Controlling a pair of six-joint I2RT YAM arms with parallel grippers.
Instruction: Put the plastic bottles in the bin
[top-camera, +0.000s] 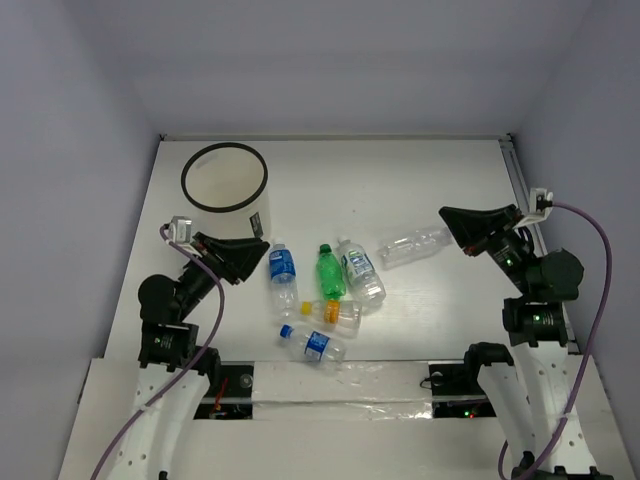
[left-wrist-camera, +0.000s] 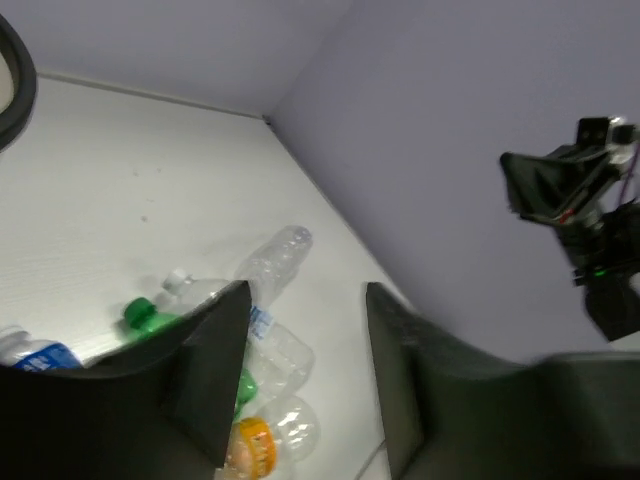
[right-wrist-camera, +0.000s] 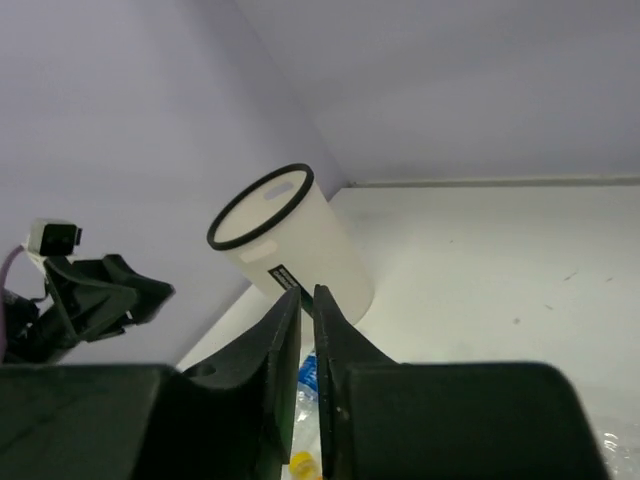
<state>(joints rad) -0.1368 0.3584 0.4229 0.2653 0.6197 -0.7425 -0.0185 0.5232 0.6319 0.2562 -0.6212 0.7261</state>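
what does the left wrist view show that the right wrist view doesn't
Only the left wrist view: the green bottle and the right arm, seen past the open left gripper.
Only the right wrist view: the whole bin, upright, and the left arm, past the shut right gripper.
Both: the white table, the plain clear bottle and blue-labelled bottles. The left wrist view catches only a sliver of the bin's rim.
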